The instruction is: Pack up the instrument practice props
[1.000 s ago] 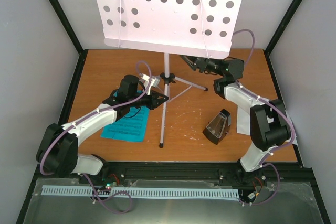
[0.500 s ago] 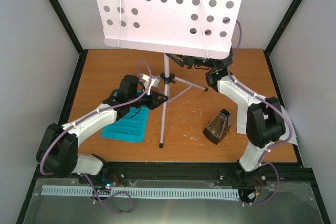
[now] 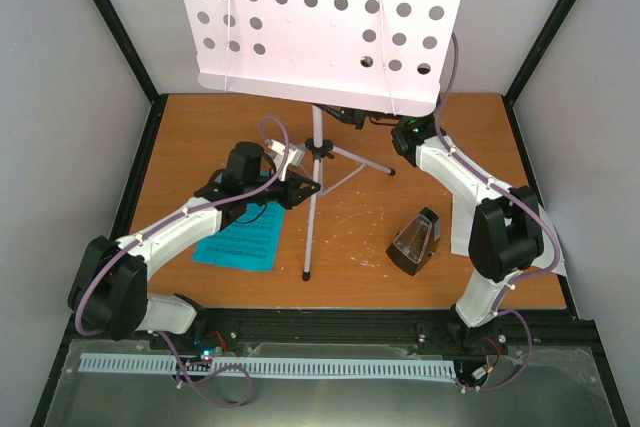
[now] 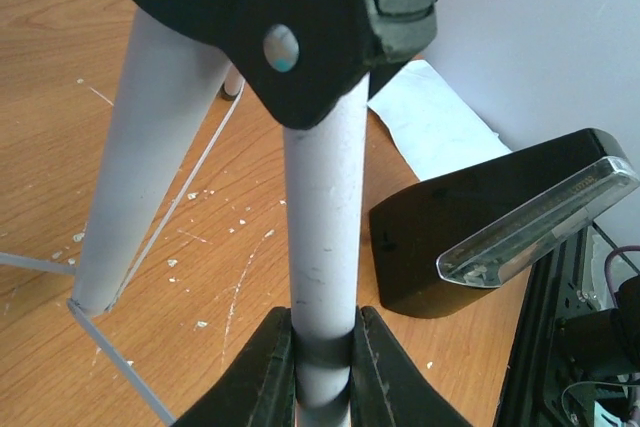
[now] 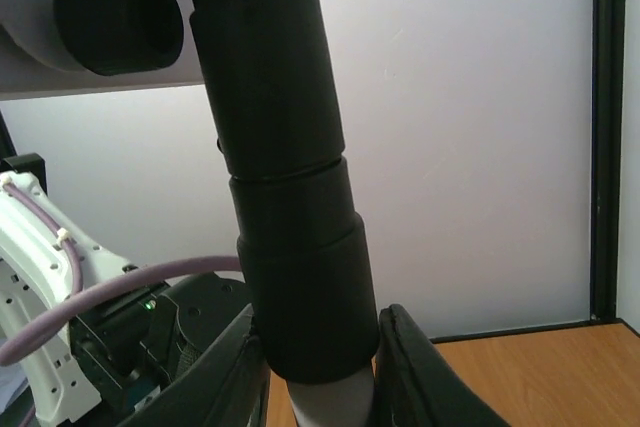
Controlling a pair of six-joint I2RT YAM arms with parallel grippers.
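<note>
The music stand stands at the table's middle back, its perforated white tray point(image 3: 320, 22) high over the tripod legs point(image 3: 312, 237). My left gripper point(image 3: 303, 188) is shut on the front leg point(image 4: 320, 227) just below the black hub, seen in the left wrist view point(image 4: 322, 347). My right gripper point(image 3: 347, 113) is under the tray, its jaws closed against the pole's black collar point(image 5: 300, 277) in the right wrist view point(image 5: 318, 357). The black metronome point(image 3: 415, 242) stands at front right, also in the left wrist view point(image 4: 480, 227). A blue sheet point(image 3: 240, 239) lies under my left arm. A white sheet point(image 3: 462, 222) lies at the right.
Black frame posts and grey walls close the table in at the back and both sides. The tray's underside point(image 5: 30, 57) hangs just above my right gripper. A thin wire brace point(image 4: 160, 247) runs between the legs. The black rail point(image 3: 330, 327) edges the front.
My right gripper has moved a little to the left under the tray, and now sits round the pole's collar. My left gripper and the stand have stayed put.
</note>
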